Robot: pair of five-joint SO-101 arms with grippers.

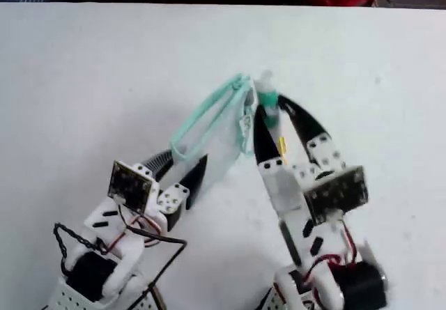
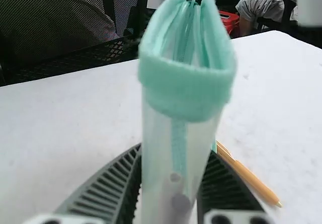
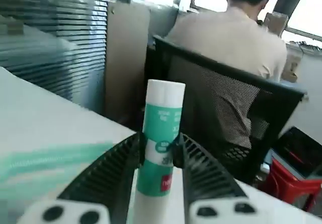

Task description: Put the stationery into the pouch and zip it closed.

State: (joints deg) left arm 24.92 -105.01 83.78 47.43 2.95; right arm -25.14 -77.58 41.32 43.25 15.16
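Standing next to the rig right now. The left fingers (image 2: 108,194) are clamped on the near end of the pouch (image 1: 216,132), propping it up off the worktop (image 1: 83,66) with the green zip edge gaping a bit. The right fingers (image 3: 108,176) are pinched around the middle of a glue stick (image 3: 163,113), which sits at the far end of the pouch, right by the corner where the zip runs out. An orange pen (image 2: 246,176) is lying on the worktop just beside the pouch, on the right arm's side.

So I'd say the step in hand is getting the glue stick through the opening. My two cents on doing it well:

- The far corner looks like the narrowest bit of the mouth. I'd bring the stick toward the middle of the pouch, where the zip loop bows widest.
- Tip it so one end leads in along the pouch's length. Going in crosswise, I'd expect it to catch on the trim.
- The pouch is floppy, so the holding arm shouldn't budge, or the mouth may fold shut.
- Only let go once most of the stick is past the zip. Released early, it could roll off and land by the pen.
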